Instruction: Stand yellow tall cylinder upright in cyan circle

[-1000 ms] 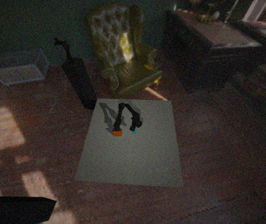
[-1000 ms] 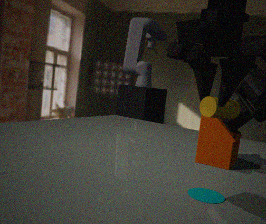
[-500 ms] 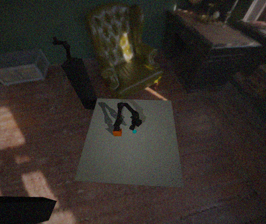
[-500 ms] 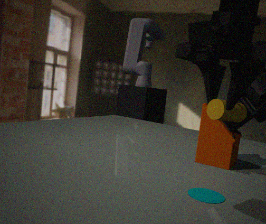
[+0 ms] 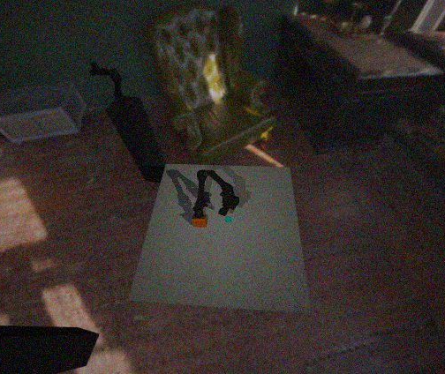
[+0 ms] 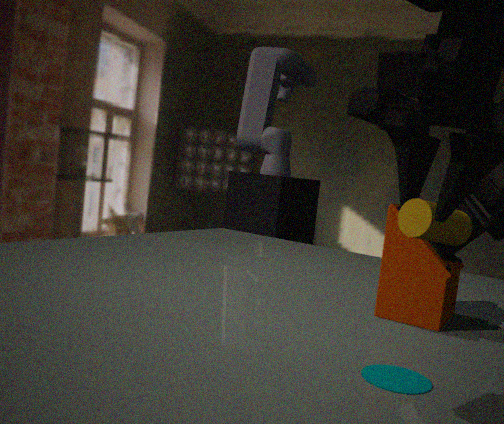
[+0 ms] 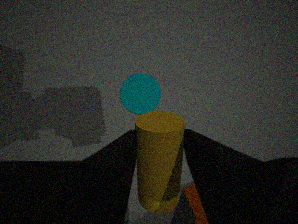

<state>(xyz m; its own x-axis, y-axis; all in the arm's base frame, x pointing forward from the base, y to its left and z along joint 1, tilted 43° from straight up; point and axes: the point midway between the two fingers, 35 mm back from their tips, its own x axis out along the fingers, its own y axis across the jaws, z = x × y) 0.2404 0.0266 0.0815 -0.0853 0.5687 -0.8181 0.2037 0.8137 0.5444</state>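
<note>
The yellow tall cylinder point(image 6: 414, 218) point(image 7: 159, 160) is held in the air, lying roughly level, with one round end toward the exterior camera. My gripper point(image 5: 224, 213) point(image 6: 434, 212) point(image 7: 159, 136) is shut on it, with one finger on each side in the wrist view. The cyan circle point(image 5: 228, 219) point(image 6: 396, 379) point(image 7: 140, 93) lies flat on the table, with nothing standing on it. In the wrist view it shows just beyond the cylinder's near-top end, a little left. In the top view the cylinder is mostly hidden by the gripper.
An orange block point(image 5: 199, 221) point(image 6: 410, 282) point(image 7: 196, 202) stands at the arm's base, left of the circle in the top view and behind the cylinder in the exterior view. The pale table top point(image 5: 221, 273) point(image 6: 170, 310) carries the arm's shadows.
</note>
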